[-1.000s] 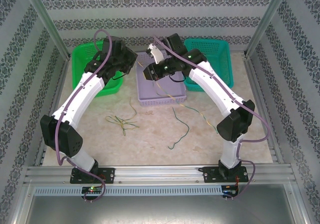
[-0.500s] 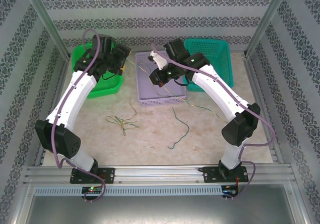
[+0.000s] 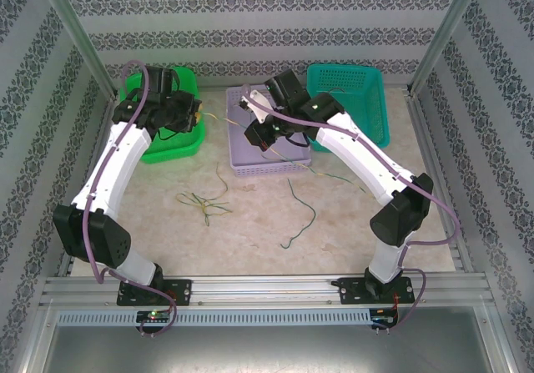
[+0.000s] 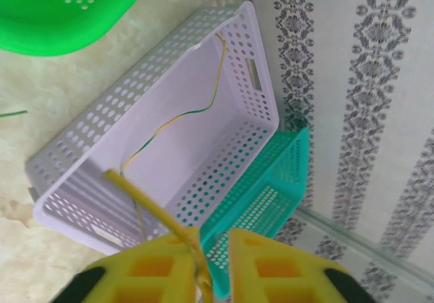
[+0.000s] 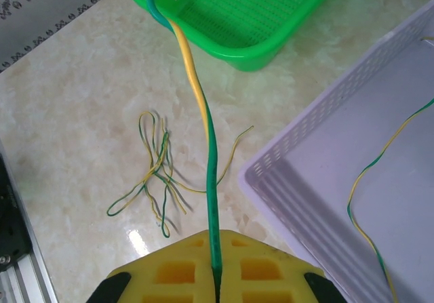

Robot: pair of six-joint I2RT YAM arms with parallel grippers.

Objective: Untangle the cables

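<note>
Left gripper (image 4: pixel 211 269): at the bright green perforated plastic basket (image 5: pixel 252 57), far left of the table. Its yellow fingers are close together with a slim gap, and a yellow stretch of cable runs through it. I cannot tell whether the cable is clamped.
Right gripper (image 5: pixel 215 276): above the near-left corner of the lavender perforated plastic basket (image 4: pixel 102 120), its fingers pressed together on the stretched cable.
Stretched yellow-and-green cable (image 5: pixel 203 113): runs taut from the right gripper's seam to the left gripper's fingers.
Cable in the lavender basket (image 4: pixel 183 115): a thin yellow-green wire lying in a loose curve across the floor.
Tangle of thin yellow and green cables (image 5: pixel 157 171): on the beige marbled table (image 5: pixel 81 99), in front of the green basket.
Lone green cable (image 3: pixel 310 214): wavy on the table, in front of the lavender basket and apart from the tangle.
Teal perforated plastic basket (image 4: pixel 271 181): beside the lavender one, at the patterned wall.
</note>
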